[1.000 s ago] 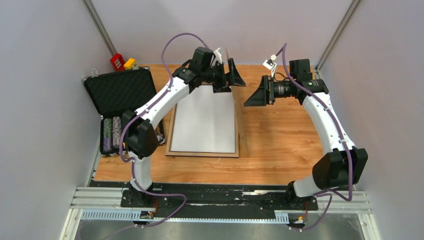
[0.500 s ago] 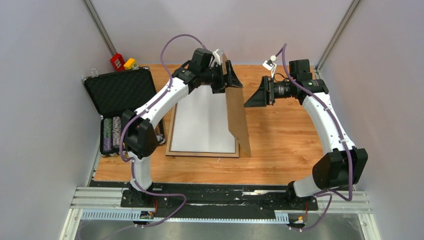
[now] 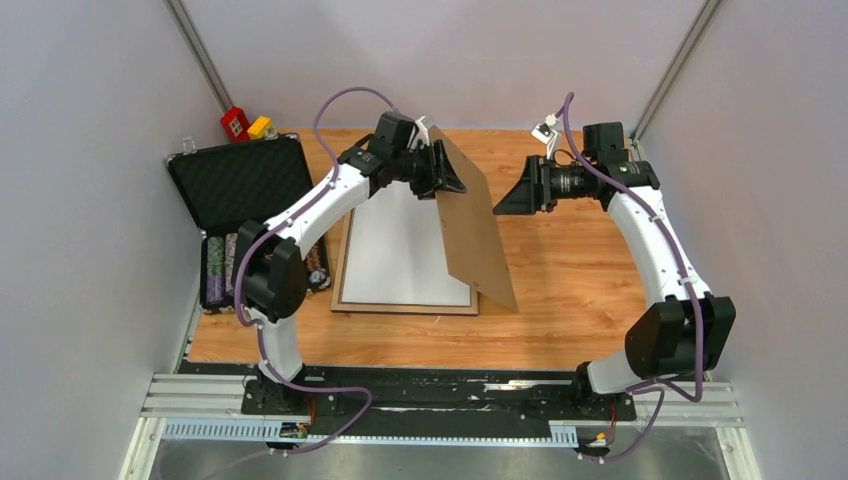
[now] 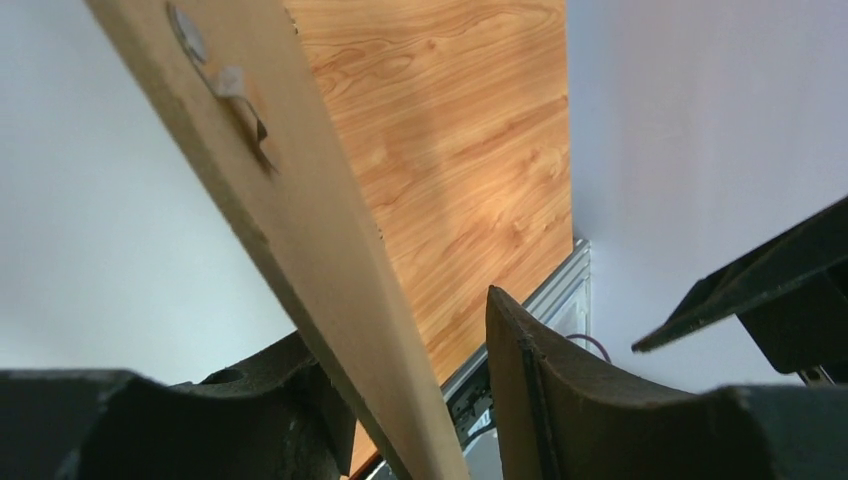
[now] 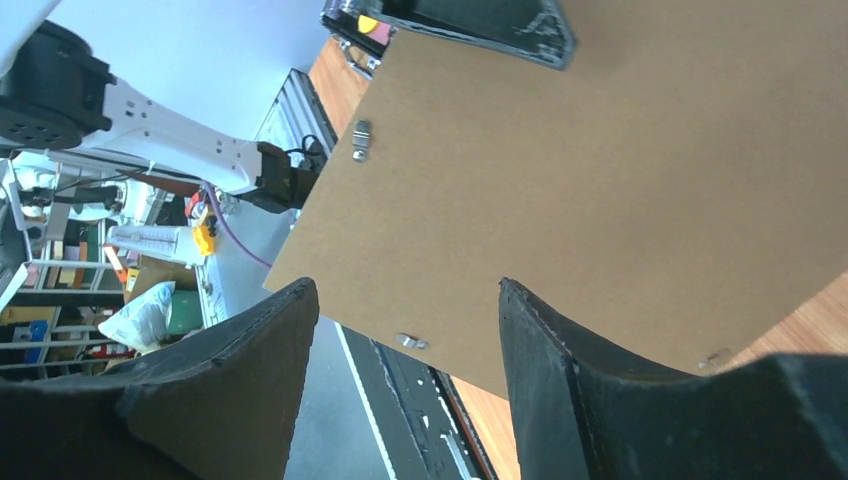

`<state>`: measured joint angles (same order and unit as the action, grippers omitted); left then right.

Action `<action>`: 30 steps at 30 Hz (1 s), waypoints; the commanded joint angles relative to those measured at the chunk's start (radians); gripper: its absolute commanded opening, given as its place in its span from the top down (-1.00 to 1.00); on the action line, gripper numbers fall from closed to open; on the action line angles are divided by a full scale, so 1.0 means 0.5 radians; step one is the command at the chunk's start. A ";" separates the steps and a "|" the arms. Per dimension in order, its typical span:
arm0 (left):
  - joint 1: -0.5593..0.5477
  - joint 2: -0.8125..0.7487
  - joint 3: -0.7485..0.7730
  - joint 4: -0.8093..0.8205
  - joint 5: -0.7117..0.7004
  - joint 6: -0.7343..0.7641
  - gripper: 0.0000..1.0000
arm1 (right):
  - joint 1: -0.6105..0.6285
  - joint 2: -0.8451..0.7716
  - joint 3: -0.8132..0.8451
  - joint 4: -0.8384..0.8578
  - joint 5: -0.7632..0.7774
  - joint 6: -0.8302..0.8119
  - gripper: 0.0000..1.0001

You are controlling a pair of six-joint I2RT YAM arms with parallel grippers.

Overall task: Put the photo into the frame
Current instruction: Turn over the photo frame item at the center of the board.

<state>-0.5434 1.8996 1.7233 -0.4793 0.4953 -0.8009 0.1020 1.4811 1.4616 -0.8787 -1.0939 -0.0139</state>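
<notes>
The frame lies flat on the table, tan back up, with a white rectangle filling it. No sunflower print shows. My left gripper is part open around the top edge of the brown hardboard backing panel and holds it tilted over the frame's right side. In the left wrist view the panel runs between the fingers of that gripper. My right gripper is open and empty just right of the panel. In the right wrist view the panel fills the space beyond the gripper.
An open black foam-lined case with poker chips sits at the left. Red and yellow blocks stand at the back left corner. Grey walls close in on both sides. Bare wood table lies right of the frame.
My left gripper has swung the backing panel from edge-on to tilted, its brown face now turned up and right. The left arm shifted slightly left; the right gripper drew back a little.
</notes>
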 commanded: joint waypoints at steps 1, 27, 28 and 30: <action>0.013 -0.192 -0.037 0.120 0.014 0.020 -0.06 | -0.028 -0.065 -0.033 0.021 0.064 -0.070 -0.29; 0.040 -0.234 -0.223 0.199 0.021 -0.006 0.44 | -0.068 -0.117 -0.105 0.061 0.123 -0.055 -0.27; 0.043 -0.229 -0.223 0.203 0.023 -0.006 0.44 | -0.071 -0.120 -0.111 0.065 0.123 -0.055 -0.27; 0.044 -0.213 -0.225 0.211 0.023 -0.010 0.44 | -0.074 -0.121 -0.121 0.070 0.124 -0.056 -0.27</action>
<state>-0.5270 1.7927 1.6009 -0.4427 0.4946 -0.8013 0.0734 1.4601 1.4067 -0.8749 -1.0306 -0.0280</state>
